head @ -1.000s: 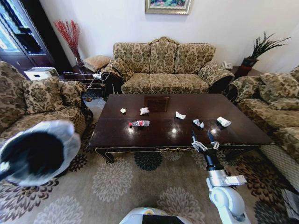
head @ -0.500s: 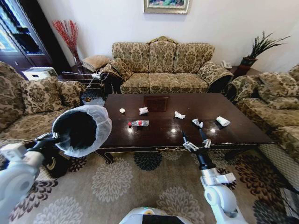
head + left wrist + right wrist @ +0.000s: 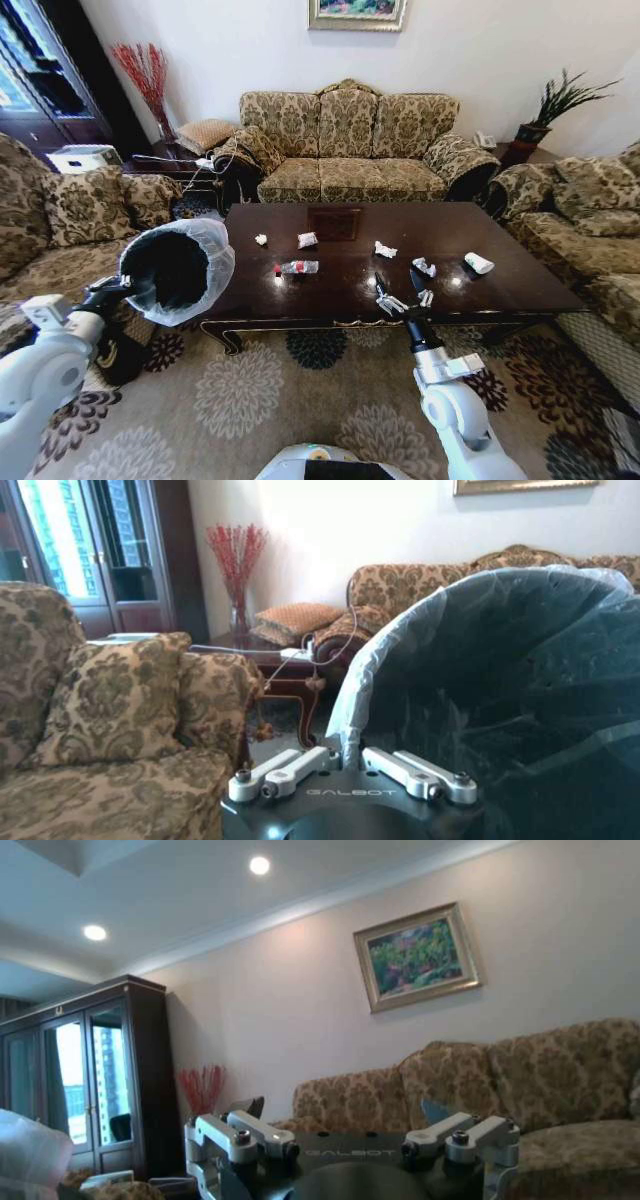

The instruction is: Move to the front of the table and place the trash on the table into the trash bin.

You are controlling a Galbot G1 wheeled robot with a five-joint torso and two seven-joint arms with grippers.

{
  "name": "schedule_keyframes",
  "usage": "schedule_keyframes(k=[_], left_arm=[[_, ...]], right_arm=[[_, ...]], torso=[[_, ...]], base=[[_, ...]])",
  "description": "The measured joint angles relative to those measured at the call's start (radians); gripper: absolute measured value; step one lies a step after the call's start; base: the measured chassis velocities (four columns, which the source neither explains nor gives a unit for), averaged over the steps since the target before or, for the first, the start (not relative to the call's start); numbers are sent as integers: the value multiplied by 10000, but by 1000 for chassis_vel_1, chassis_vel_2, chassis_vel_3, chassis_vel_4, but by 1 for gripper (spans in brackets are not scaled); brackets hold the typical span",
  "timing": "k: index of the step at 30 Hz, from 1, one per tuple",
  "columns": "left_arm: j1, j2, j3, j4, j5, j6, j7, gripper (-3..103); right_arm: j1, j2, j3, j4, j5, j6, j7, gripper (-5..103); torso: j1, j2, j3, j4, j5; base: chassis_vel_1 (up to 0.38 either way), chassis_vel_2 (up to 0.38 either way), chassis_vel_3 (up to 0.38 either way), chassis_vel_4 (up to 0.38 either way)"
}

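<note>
The table point(image 3: 345, 290) of dark glossy wood stands in front of me. On it lies the trash: a small white wad point(image 3: 262, 239), a silvery wrapper point(image 3: 308, 239), a clear bottle with a red cap point(image 3: 298, 266), a crumpled white paper point(image 3: 385, 248), another wrapper point(image 3: 424, 267) and a white paper cup. My left gripper point(image 3: 138, 287) is shut on the rim of the trash bin point(image 3: 178, 270), held tilted off the table's left end. The left wrist view shows the gripper point(image 3: 345, 759) clamping the bag-lined trash bin point(image 3: 500, 705). My right gripper point(image 3: 398, 285) is open over the table's front edge, near the wrapper; in its wrist view the gripper point(image 3: 352, 1134) holds nothing.
A sofa point(image 3: 350, 150) stands behind the table, and armchairs flank it at left point(image 3: 70, 215) and right point(image 3: 590, 230). Patterned carpet point(image 3: 260, 390) lies between me and the table. A side table with cables point(image 3: 185, 160) stands at the back left.
My left arm has swung the trash bin across from the left to beside the table's left end. My right gripper has moved left along the table's front edge, still open.
</note>
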Motion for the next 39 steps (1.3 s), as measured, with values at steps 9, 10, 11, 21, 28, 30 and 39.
schedule_keyframes(k=[9, 10, 11, 21, 28, 30, 39], left_arm=[[182, -208, 36, -333, 119, -24, 145, 0], [182, -208, 36, -333, 119, -24, 145, 0], [185, -254, 46, -380, 136, -24, 154, 0], [70, -315, 441, -607, 257, -73, 176, 0], [38, -421, 971, -688, 581, -174, -344, 0], [35, -423, 996, -726, 589, -188, -358, 0], [35, -295, 1092, -997, 581, -194, -342, 0]], right_arm=[[2291, -1693, -1084, -1251, 1615, -1259, -927, 100], [2291, -1693, -1084, -1251, 1615, -1259, -927, 100], [2665, -1886, -1179, -1538, 1865, -1378, -1403, 100], [7170, -2292, -3435, -7045, 2107, -1764, -6397, 100], [8168, -1124, -4230, -8987, 472, -1566, -6493, 100], [8210, -1019, -4296, -9194, 217, -1472, -6504, 100], [8133, -598, -4365, -10023, -767, -1039, -6167, 100]], torso=[[19, -4, 8, -8, -3], [19, -4, 8, -8, -3], [20, -5, 8, -2, 5], [-12, 5, -4, 3, 2], [11, -3, 6, 1, 1], [10, -2, 5, 3, 3], [0, -1, 0, 0, 3]], base=[[-234, 221, 232, -232], [-144, 145, 155, -116], [-144, 95, 66, -116], [18, -10, -24, 10], [0, 0, 0, 0], [0, 0, 0, 0], [0, 0, 0, 0]])
